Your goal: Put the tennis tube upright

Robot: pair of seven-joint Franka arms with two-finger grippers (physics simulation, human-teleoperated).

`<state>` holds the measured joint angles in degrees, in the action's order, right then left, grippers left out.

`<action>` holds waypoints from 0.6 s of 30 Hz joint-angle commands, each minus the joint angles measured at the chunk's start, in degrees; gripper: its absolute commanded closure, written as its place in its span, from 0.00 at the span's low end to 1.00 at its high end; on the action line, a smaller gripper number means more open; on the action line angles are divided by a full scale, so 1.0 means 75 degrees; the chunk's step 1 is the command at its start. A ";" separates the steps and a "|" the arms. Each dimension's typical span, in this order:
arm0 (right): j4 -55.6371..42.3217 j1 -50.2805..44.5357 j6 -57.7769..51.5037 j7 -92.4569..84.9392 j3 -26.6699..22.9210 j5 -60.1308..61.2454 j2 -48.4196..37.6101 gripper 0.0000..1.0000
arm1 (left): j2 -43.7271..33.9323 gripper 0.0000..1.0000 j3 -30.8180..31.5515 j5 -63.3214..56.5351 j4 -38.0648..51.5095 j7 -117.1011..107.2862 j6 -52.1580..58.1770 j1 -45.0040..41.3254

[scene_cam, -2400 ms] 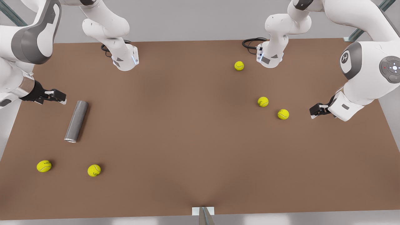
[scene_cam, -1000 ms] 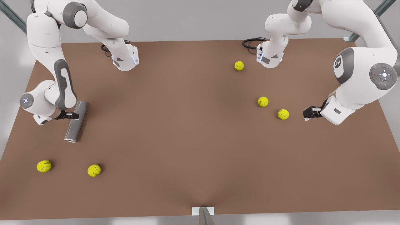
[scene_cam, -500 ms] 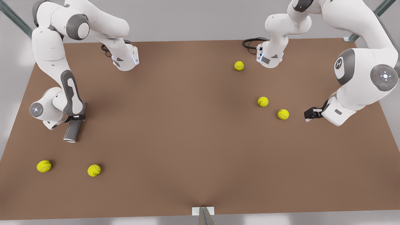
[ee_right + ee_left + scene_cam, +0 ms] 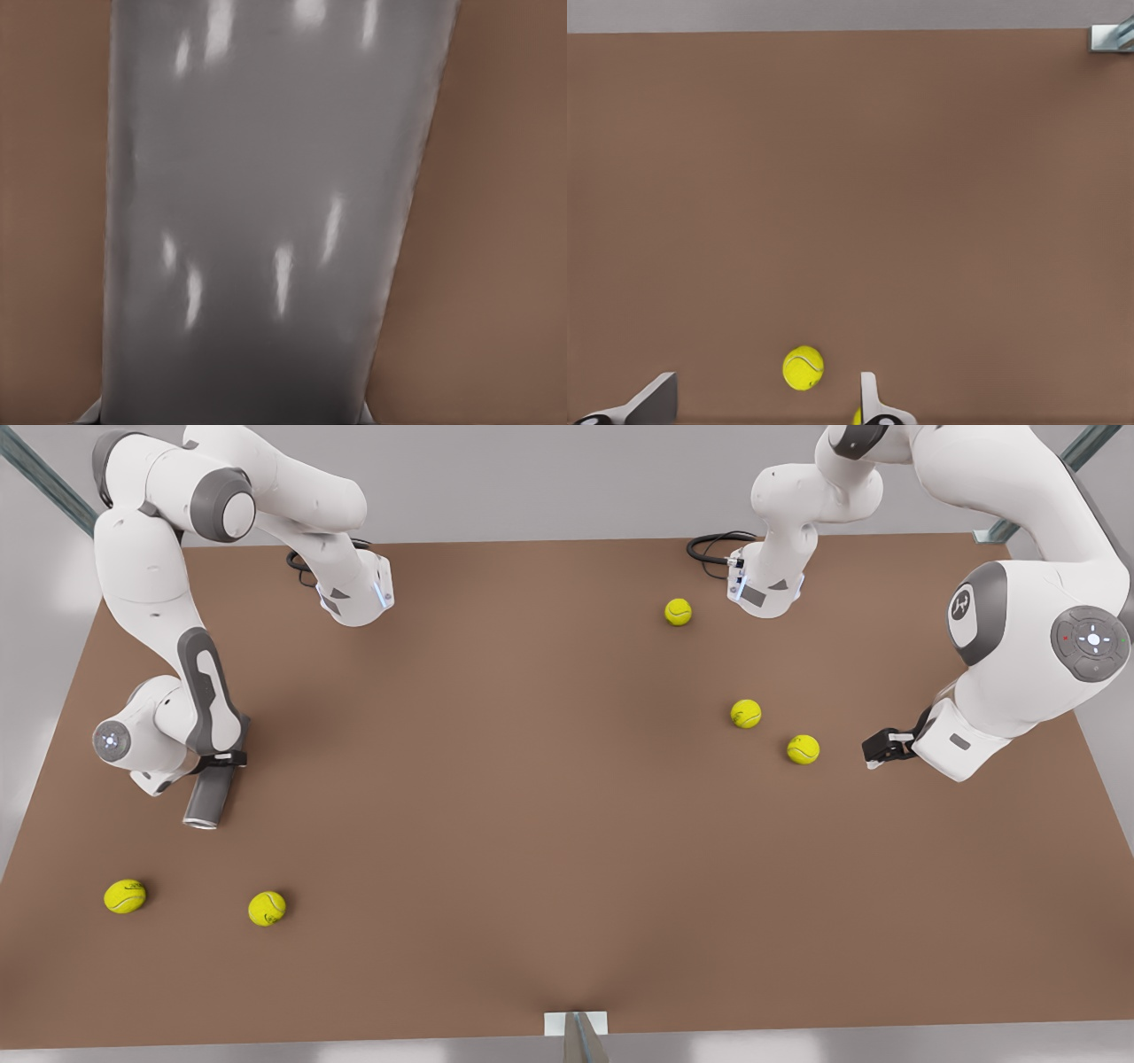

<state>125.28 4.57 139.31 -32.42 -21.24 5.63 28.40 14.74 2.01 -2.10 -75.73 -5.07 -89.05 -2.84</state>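
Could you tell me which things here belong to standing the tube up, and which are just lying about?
Part of the job:
- tennis tube, lying flat on the table
- right hand, down over the tube

Lying about:
- five tennis balls, e.g.
- left hand, open, waiting beside a ball

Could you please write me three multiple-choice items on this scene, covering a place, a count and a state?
1. Where is the tube? A) front view's left, at the right pincer B) the centre C) front view's right
2. How many balls lie on the table? A) three B) five C) seven
3. The tube is: A) upright B) lying on its side C) propped on a ball

Answers: 1 A, the right pincer is at it, while the left pincer waits open by balls at the front view's right; 2 B, the front view shows five; 3 B, its length rests along the table.
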 commanded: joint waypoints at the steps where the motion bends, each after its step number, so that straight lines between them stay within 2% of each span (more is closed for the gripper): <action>1: -0.0005 0.0000 -0.0035 -0.0200 0.0019 -0.0001 -0.0001 0.27 | -0.0019 0.00 0.0001 -0.0001 -0.0004 -0.0016 0.0014 0.0003; 4: -0.0098 0.0000 -0.0222 -0.0189 0.0043 0.0011 -0.0001 0.31 | -0.0019 0.00 0.0013 -0.0013 -0.0004 -0.0027 0.0014 -0.0008; 10: -0.0239 0.0000 -0.0656 -0.0142 0.0090 0.0011 -0.0071 0.31 | -0.0055 0.00 0.0013 -0.0001 0.0007 -0.0039 0.0026 -0.0008; 18: -0.0497 -0.0140 -0.1441 -0.0107 0.0734 -0.0001 -0.0294 0.31 | -0.0055 0.00 0.0036 -0.0001 0.0007 -0.0086 0.0073 -0.0008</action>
<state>121.50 3.71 131.21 -34.00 -16.12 6.01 26.19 14.39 2.27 -2.07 -75.69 -5.33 -88.65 -2.91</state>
